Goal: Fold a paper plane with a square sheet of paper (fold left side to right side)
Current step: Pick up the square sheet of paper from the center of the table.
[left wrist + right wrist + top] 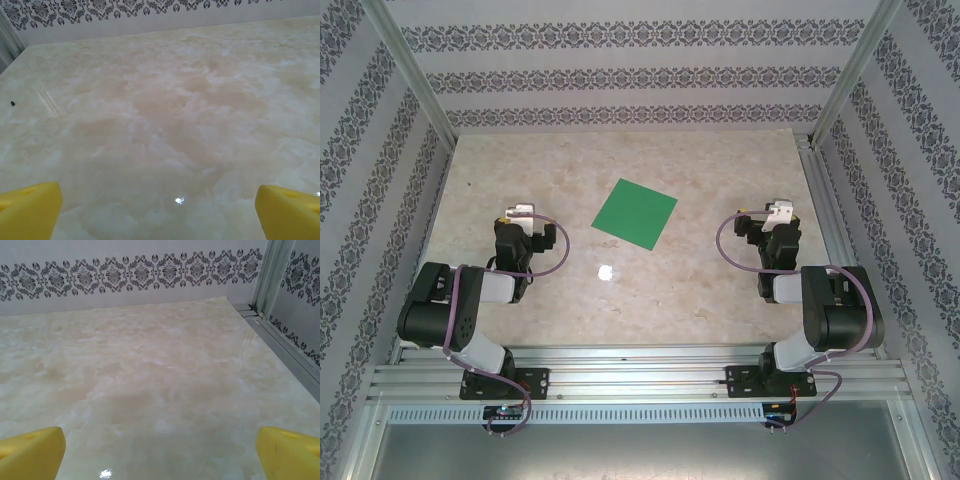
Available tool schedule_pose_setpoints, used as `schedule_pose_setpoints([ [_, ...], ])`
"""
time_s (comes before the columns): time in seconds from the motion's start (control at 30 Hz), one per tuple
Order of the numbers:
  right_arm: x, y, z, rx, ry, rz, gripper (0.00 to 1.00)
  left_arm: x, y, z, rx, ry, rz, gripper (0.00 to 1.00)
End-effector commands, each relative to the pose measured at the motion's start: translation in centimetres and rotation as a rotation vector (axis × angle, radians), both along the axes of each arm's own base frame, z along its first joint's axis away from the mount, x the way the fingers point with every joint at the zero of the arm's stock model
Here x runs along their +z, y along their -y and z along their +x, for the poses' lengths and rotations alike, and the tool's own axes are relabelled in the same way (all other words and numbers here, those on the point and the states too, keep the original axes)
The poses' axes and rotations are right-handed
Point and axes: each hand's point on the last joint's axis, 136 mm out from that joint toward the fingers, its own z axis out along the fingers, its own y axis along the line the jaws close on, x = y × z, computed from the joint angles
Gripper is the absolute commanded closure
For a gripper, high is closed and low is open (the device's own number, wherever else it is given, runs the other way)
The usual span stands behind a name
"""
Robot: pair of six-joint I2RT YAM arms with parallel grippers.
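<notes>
The yellow left fingers point(29, 210) sit in the bottom corners of the left wrist view. They are spread wide and hold nothing, with bare marble-patterned surface point(165, 115) between them. The right fingers point(30, 452) stand just as wide in the right wrist view and are also empty. Beyond them are the same pale surface, the patterned wall point(130, 275) and a metal post point(272, 275).

From above, the square sheet of paper point(635, 213) lies flat and unfolded on the surface, turned askew to its edges. No finger touches it. The left arm point(470, 290) rests to the sheet's left, a little nearer the bases, with its finger end pointing toward the far wall, well apart from the sheet. The right arm point(820, 300) mirrors it on the sheet's right, also well apart. A small white shiny spot point(606, 271) shows on the surface near the sheet's nearest-left corner, not touching it. The aluminium rail point(640, 375) carrying both bases runs along the near edge, far from the sheet.
</notes>
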Motion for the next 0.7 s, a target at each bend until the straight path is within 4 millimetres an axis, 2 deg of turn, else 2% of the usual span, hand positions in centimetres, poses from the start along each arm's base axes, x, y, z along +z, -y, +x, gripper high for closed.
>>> schedule_pose_setpoints([
  [0.0, 1.3, -0.1, 0.7, 0.001, 0.046, -0.006, 0.02, 0.9, -0.5, 0.5, 0.008, 0.031, -0.008, 0.0],
  [0.43, 1.3, -0.1, 0.6, 0.025, 0.051, 0.019, 0.02, 0.9, -0.5, 0.5, 0.007, 0.028, -0.008, 0.0],
  [0.53, 2.1, 0.4, 0.5, -0.004, 0.083, 0.026, 0.02, 0.9, -0.5, 0.5, 0.006, 0.03, -0.009, 0.0],
  [0.57, 1.7, 0.8, -0.4, -0.023, 0.077, 0.031, 0.02, 1.1, -0.6, 0.6, 0.014, 0.035, -0.008, 0.0],
  [0.67, 3.1, 1.3, -1.5, -0.054, 0.104, 0.033, 0.02, 2.4, -0.8, 0.9, 0.029, 0.001, -0.005, 0.0],
])
